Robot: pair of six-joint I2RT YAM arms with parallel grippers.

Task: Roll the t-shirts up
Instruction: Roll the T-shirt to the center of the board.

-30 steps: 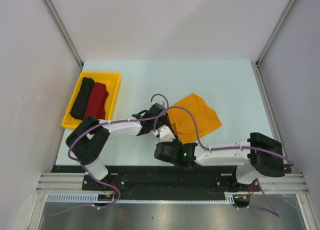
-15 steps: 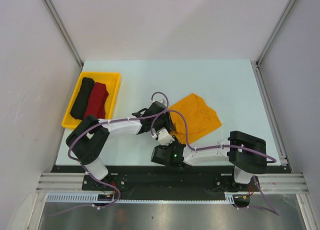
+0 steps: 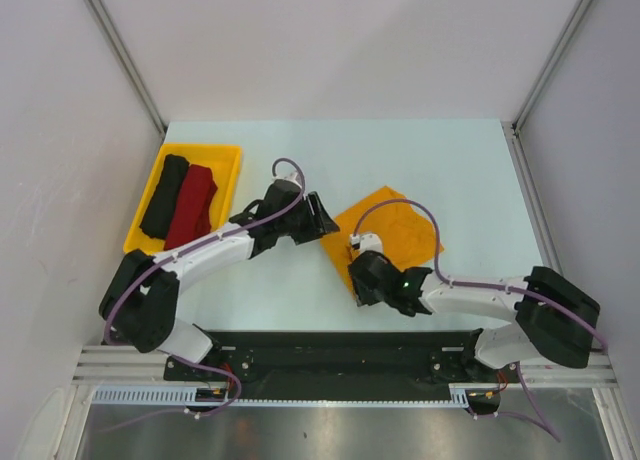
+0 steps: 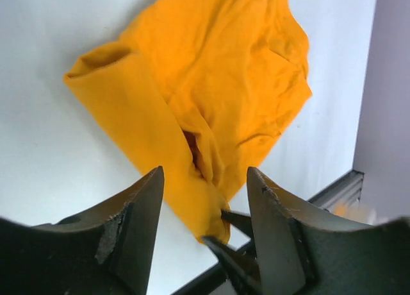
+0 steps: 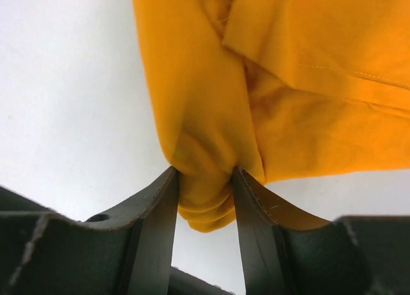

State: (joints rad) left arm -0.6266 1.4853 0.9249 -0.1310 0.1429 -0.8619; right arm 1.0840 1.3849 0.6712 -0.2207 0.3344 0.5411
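The mustard t-shirt (image 3: 395,225) lies partly folded mid-table, with a folded band along its left edge (image 4: 138,125). My right gripper (image 3: 357,250) is shut on the bunched near corner of that shirt (image 5: 205,192); the cloth fills the gap between its fingers (image 5: 157,211). My left gripper (image 3: 323,220) is open and empty, just left of the shirt's left edge and above it (image 4: 204,179). The right gripper's fingertips on the cloth show in the left wrist view (image 4: 234,234). The black roll (image 3: 165,192) and the dark red roll (image 3: 193,200) lie side by side in the tray.
The bright yellow tray (image 3: 228,160) stands at the far left of the table. Grey walls close in both sides. The black rail (image 3: 330,345) runs along the near table edge, also seen in the left wrist view (image 4: 333,192).
My left gripper has drawn back up and left off the shirt's near edge. My right arm has swung right, and its gripper now pinches the shirt's near corner.
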